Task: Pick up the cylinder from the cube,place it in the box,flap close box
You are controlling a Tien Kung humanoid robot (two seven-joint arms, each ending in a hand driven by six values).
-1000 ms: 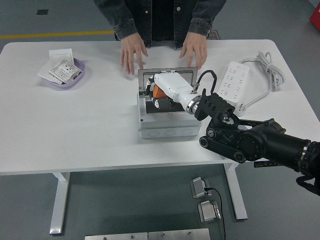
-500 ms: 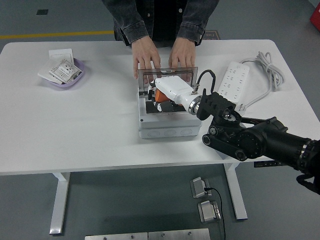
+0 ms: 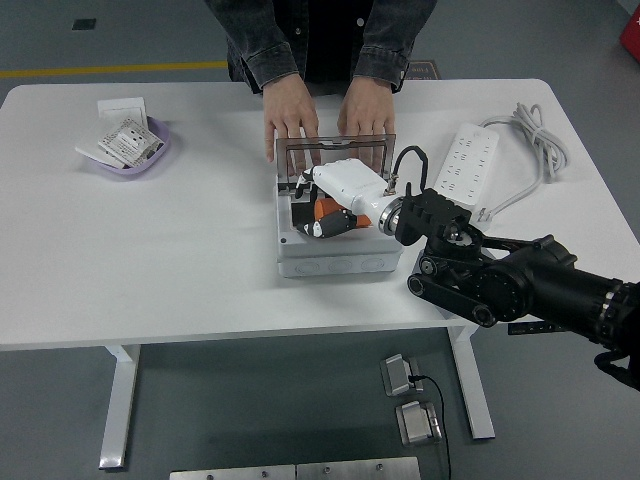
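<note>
Head view: the robot's right hand, white-shelled on a black arm, reaches into the open grey box at the table's centre; the orange cylinder sits low inside the box under the fingers, which curl about it, so the hand appears to grip it, though the contact itself is partly hidden; no cube can be made out beneath it. Since a second ago the hand has sunk a little deeper into the box, and the person's two hands have moved from flat on the table to the clear lid, which they now hold upright at the box's far edge; the placing step looks nearly done, with release and the closing of the flap judged still to come. The left arm is out of view. The count: one box, one lid, one cylinder, one robot hand, two human hands, one white power strip with its cable at the right, one purple dish of packets at the far left.
</note>
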